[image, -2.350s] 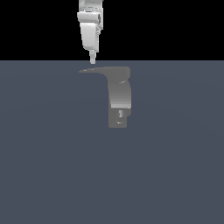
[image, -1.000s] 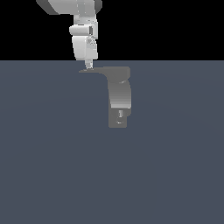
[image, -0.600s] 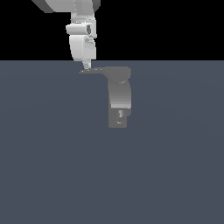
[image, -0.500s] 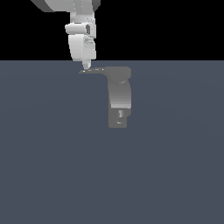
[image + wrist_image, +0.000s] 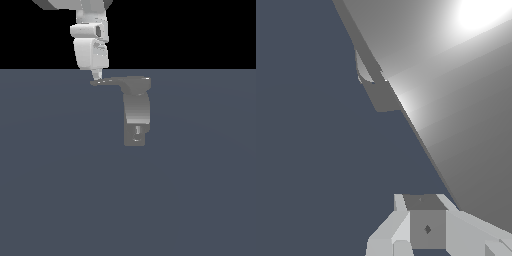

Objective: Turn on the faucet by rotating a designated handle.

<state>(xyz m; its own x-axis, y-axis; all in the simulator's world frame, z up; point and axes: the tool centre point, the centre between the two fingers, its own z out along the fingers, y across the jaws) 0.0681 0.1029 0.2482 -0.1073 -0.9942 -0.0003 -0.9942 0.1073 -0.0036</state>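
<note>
**White robot arm's tip meets the end of a faucet handle**

A simulator render in two views. In the exterior view, a flat slate-blue surface (image 5: 60, 190) fills the lower three quarters of the picture, with plain black above it.

Near the middle stands the small grey metallic faucet (image 5: 136, 112) — a thick curved body that ends low down in a boxy block with a small round hole. From the top of the faucet, a thin, flat, dark-grey handle blade (image 5: 107, 81) sticks out sideways toward the exterior view's left and tapers to a point.

A white robot arm (image 5: 90, 37) comes down from the top edge of the picture. Its narrow lower end, the gripper (image 5: 96, 76), sits at the pointed tip of the handle, touching it or just above it; the picture is too coarse to tell which. The jaws appear as one slim tip with no gap visible between them, so I cannot tell how far apart they stand or whether they have hold of anything.

In the wrist view, a broad, pale grey slanted face fills much of the picture, with a bright glare patch on it. A small darker grey part juts from the edge of that face against the slate-blue background; what it is cannot be told. Part of the gripper's blocky white and grey body (image 5: 426, 227) shows at the picture's edge — its fingertips are in sight too.
</note>
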